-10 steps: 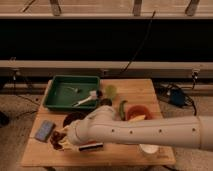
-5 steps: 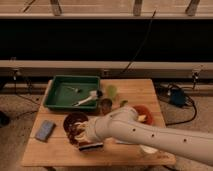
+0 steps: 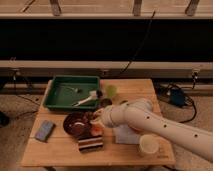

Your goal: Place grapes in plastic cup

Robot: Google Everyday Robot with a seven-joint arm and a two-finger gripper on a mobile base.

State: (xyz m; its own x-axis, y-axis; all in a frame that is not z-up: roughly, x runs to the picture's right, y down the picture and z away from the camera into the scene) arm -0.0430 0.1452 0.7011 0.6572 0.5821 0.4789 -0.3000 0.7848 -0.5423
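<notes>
Grapes, so far as they can be made out, appear as a small dark reddish clump at the tip of the gripper, just beside the right rim of the maroon bowl at the middle of the tabletop. The white arm reaches in from the lower right and covers much of this area. The gripper has hold of the clump. The plastic cup, translucent yellow-green, stands upright near the far edge, just right of the green tray and behind a dark metallic cup. It stands well apart from the gripper, and nothing can be seen inside it. A wider white cup sits near the front right corner, a striped block lies in front of the bowl, and a blue sponge lies at the left. Judged from this arrangement, the task is at most at its midpoint: the fruit is at the gripper but not yet in the cup. What is left is the carry toward the far edge, past the metallic cup, and the release over the cup's narrow mouth.
</notes>
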